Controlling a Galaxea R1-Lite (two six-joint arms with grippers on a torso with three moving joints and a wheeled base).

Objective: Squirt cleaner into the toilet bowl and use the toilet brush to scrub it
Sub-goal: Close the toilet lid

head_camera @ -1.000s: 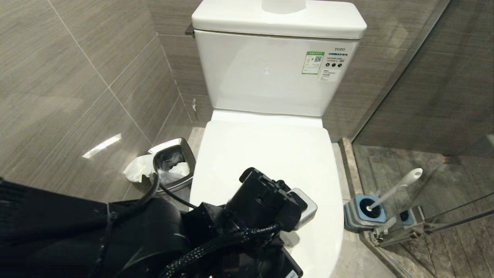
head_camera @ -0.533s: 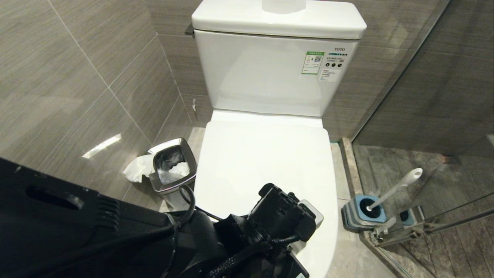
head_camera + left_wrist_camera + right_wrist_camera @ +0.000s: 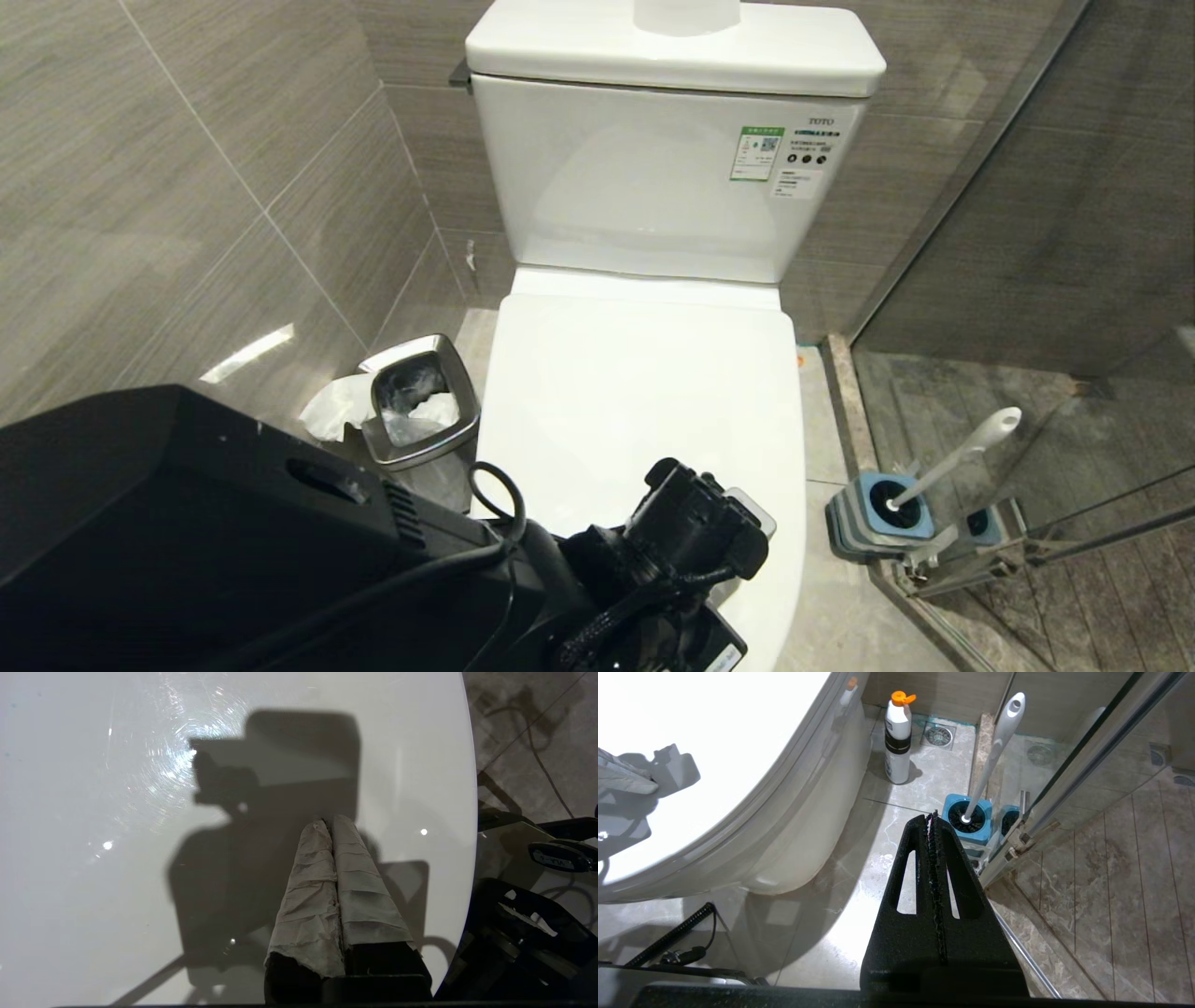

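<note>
A: Fingers (image 3: 322, 858) on the left gripper (image 3: 331, 822), how do they stand?

B: Pressed flat together, wrapped in pale tape, with nothing between them. They hang over the near right part of the closed toilet lid (image 3: 117, 812), and their shadow falls on it. I cannot tell if the tips touch the lid.

A: And the left arm (image 3: 280, 551) from the head view?

B: A big black bulk at the near left, its wrist over the near edge of the lid (image 3: 644, 373).

A: Right gripper (image 3: 933, 814)?

B: Clenched too, the two black fingers closed on each other and empty. It hangs above the floor (image 3: 859, 868) to the right of the toilet, touching nothing.

A: Where is the toilet brush (image 3: 962, 453)?

B: On the floor at the right, standing in its blue holder (image 3: 882, 513) beside the glass shower door (image 3: 1074, 233), white handle leaning to the right. No gripper is near it.

A: Toilet bowl?

B: Hidden under the shut lid. Only its white outer wall (image 3: 822, 788) shows in the right wrist view.

A: Any cleaner?

B: A white bottle with an orange cap (image 3: 898, 737) stands upright on the floor, far of the brush and just beside the toilet. A small steel bin (image 3: 417, 401) sits on the left.
</note>
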